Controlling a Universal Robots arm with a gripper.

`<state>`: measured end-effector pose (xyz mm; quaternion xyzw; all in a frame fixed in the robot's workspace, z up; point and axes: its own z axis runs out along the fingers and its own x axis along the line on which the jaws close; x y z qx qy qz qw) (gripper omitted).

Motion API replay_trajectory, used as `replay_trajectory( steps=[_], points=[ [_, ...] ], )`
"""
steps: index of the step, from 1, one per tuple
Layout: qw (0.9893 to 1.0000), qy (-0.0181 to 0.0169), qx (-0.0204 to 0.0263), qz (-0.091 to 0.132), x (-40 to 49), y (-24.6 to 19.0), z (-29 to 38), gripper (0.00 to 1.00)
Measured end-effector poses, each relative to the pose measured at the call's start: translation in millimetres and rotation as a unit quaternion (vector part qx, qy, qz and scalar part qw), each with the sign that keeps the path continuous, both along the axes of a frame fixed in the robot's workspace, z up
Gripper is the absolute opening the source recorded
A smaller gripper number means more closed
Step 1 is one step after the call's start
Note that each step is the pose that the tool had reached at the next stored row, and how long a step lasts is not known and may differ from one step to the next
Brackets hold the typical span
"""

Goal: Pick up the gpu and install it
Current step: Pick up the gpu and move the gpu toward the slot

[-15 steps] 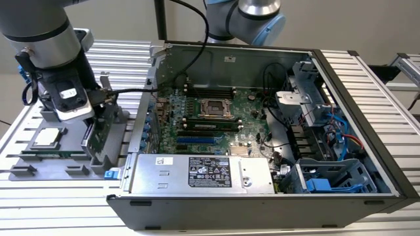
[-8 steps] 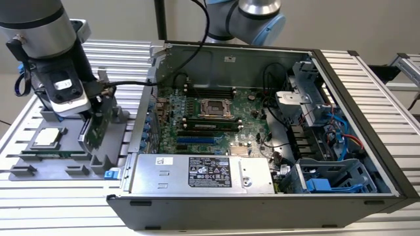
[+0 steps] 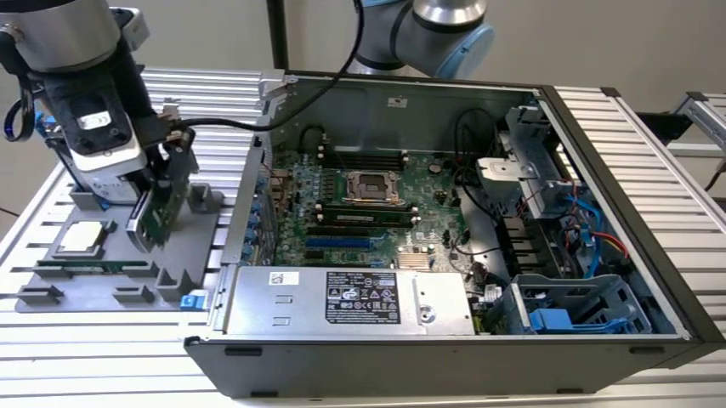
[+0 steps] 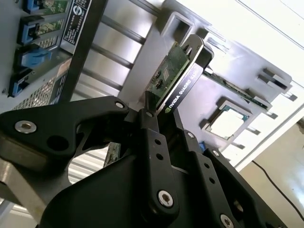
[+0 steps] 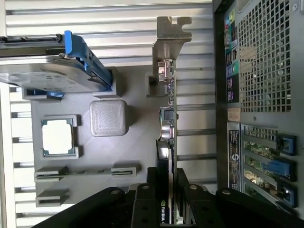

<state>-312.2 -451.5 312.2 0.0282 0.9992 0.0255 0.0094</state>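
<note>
The gpu (image 3: 155,212) is a green card with a black cooler and a silver end bracket (image 5: 167,45). It stands on edge, tilted, over the grey parts tray (image 3: 182,255) at the exterior view's left, beside the open computer case (image 3: 590,170). My gripper (image 3: 151,189) is shut on the card's upper part. Both wrist views show the black fingers (image 5: 153,183) clamped on either face of the gpu (image 5: 168,121), with the gripper (image 4: 161,111) gripping the gpu (image 4: 175,78) near the middle of its length. Whether the card's lower edge still touches the tray I cannot tell.
On the tray lie a processor chip (image 3: 82,238), a memory stick (image 3: 80,265), a silver hard drive with blue frame (image 5: 52,71) and a grey block (image 5: 108,118). Inside the case are the motherboard (image 3: 363,200), its blue slots (image 3: 338,242), a power supply (image 3: 340,297) and cables (image 3: 590,221).
</note>
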Motion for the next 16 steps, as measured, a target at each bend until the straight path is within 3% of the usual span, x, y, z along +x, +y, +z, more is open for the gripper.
replay_trajectory(
  steps=[16],
  points=[
    [1.0, 0.0, 0.0, 0.0, 0.0, 0.0, 48.3, 0.0]
  ],
)
